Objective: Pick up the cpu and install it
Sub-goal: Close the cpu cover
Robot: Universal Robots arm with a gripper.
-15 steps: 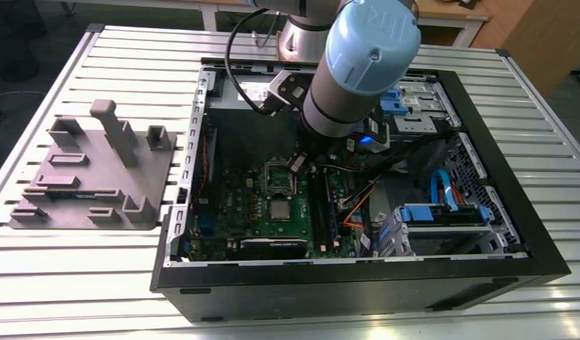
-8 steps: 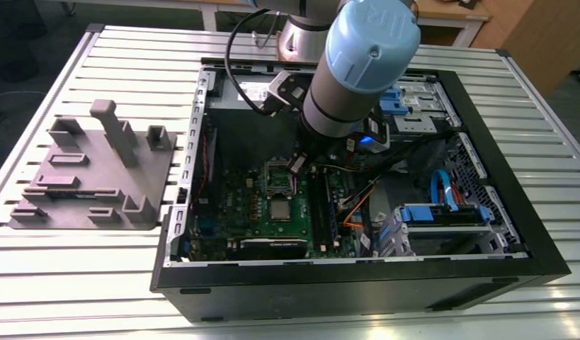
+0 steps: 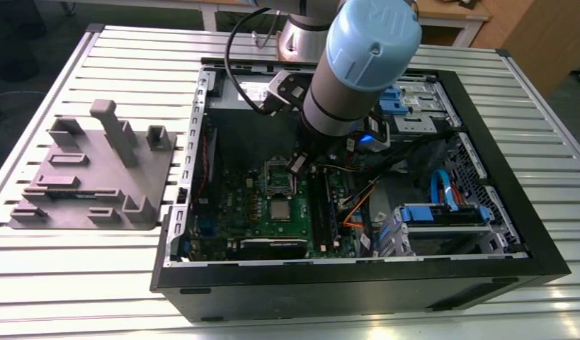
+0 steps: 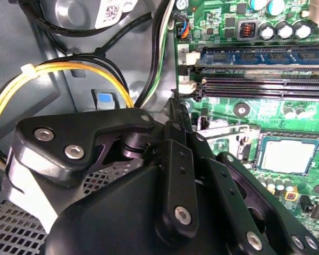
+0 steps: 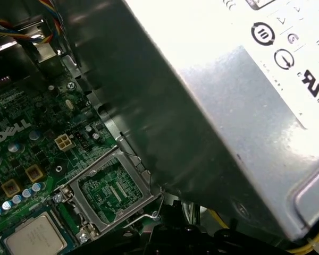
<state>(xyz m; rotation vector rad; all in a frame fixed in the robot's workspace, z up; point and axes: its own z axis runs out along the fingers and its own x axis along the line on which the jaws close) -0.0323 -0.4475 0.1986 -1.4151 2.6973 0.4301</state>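
my gripper (image 3: pixel 304 164), black and slung under the pale blue wrist joint, hangs low inside the open black steel computer case (image 3: pixel 365 283). my jaws are shut, and i see nothing in them.

in the exterior view the hinged silver metal socket frame (image 3: pixel 278 178) is just beside me at about eight o'clock, flipped open with its thin wire lever loose. past it, at about seven o'clock, is the cpu (image 3: pixel 280 210), a small flat square chip with a silvery-grey top and pale rim. it lies flat on the dark green motherboard (image 3: pixel 238 205) and seems to sit within the socket's surround; both wrist views show it apart from me and untouched. the long black memory slots (image 3: pixel 320 205) run at about five o'clock.

i judge the step to be closing the socket, the chip not gripped. what's called for is bringing the frame down over it and closing the lever.

farther out, the big grey boxy power supply (image 3: pixel 247 92) stands at eleven o'clock, looming in the first wrist view. well apart at nine o'clock, a grey moulded parts tray (image 3: pixel 91 177) rests on the slatted aluminium table (image 3: pixel 82 283).
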